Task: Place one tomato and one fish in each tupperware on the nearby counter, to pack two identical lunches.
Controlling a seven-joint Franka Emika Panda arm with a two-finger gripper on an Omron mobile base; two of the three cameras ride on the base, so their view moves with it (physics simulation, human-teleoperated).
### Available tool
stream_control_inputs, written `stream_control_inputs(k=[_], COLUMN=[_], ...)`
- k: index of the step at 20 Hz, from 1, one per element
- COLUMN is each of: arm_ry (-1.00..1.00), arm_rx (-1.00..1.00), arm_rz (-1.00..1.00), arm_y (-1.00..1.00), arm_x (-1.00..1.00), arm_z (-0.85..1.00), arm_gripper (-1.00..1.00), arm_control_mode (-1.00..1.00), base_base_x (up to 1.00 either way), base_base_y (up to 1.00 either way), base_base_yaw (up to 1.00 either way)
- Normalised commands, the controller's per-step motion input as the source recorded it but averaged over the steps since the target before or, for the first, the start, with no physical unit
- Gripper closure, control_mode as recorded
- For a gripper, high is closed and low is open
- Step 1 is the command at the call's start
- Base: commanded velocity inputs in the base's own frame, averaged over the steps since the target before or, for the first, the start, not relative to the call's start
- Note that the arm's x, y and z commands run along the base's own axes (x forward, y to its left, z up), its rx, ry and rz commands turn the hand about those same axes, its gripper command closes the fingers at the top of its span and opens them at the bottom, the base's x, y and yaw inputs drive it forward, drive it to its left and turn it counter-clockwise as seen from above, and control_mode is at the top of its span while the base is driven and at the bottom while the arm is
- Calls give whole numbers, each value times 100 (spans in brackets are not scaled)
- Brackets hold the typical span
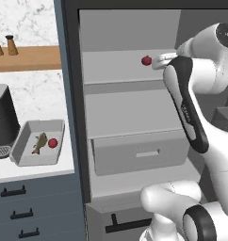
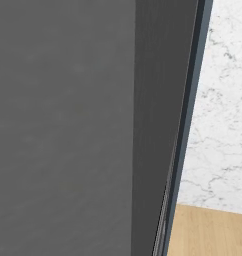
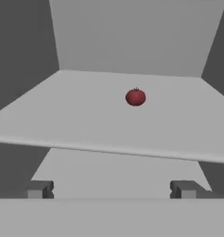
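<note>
Your counter (image 1: pixel 36 176) sits at 8 o'clock in the left base view, with a tupperware (image 1: pixel 21 157) holding one fish (image 1: pixel 39 142) and one tomato (image 1: pixel 52 143). Your gripper (image 3: pixel 111 189) is spread wide, holding nothing, the shelf tomato (image 3: pixel 135 97) at 12 o'clock ahead of it.

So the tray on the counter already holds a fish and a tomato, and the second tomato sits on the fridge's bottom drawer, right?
Not quite: the second tomato sits on the upper shelf, as the left base view shows. The tray on the counter does hold a fish and a tomato.
</note>
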Motion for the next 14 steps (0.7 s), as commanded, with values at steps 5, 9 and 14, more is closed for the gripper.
stream_control_inputs(k=[5,9,14], arm_ry=[0,18,28], arm_rx=[5,4,1], arm_rz=[-16,-8,0], arm_y=[-22,-2,-5], arm_x=[99,98,72], arm_z=[0,0,-16], arm_gripper=[-100,-100,-100], arm_control_mode=[-100,-100,-100], base_base_x=[0,0,0], base_base_y=[0,0,0], base_base_yaw=[0,0,0])
